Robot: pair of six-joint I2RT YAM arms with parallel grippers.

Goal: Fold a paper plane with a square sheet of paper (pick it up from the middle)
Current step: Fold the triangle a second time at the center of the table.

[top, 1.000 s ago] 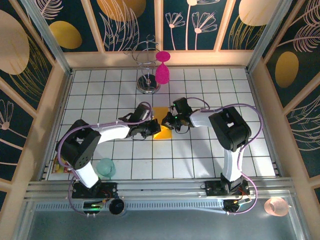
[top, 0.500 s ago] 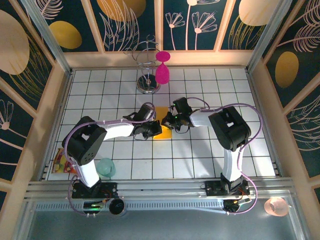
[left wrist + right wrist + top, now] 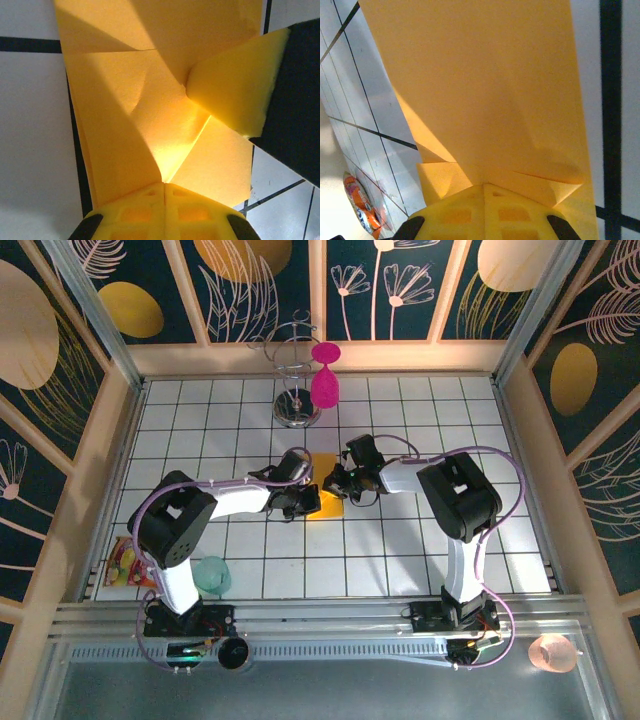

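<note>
The white tiled table carries both arms, which bend inward from the near edge and meet at its middle. Between them lies the sheet of paper, a small orange-yellow patch flat on the tiles. The left gripper is at its left edge and the right gripper at its right.

The overhead view hides the fingertips; the wrist cameras show them. From the left wrist, the paper is thin, matte and already creased: one straight fold runs across the top and slanted folds converge on the left gripper. Its yellow lattice-patterned fingers are pressed together, pinching a ridge of the sheet. A black body juts in from the right.

From the right wrist, the paper is a smooth band with small folded flaps bunched at the right gripper, likewise closed on it.

A magenta goblet hangs at the far side, and a snack packet lies at the left edge.
</note>
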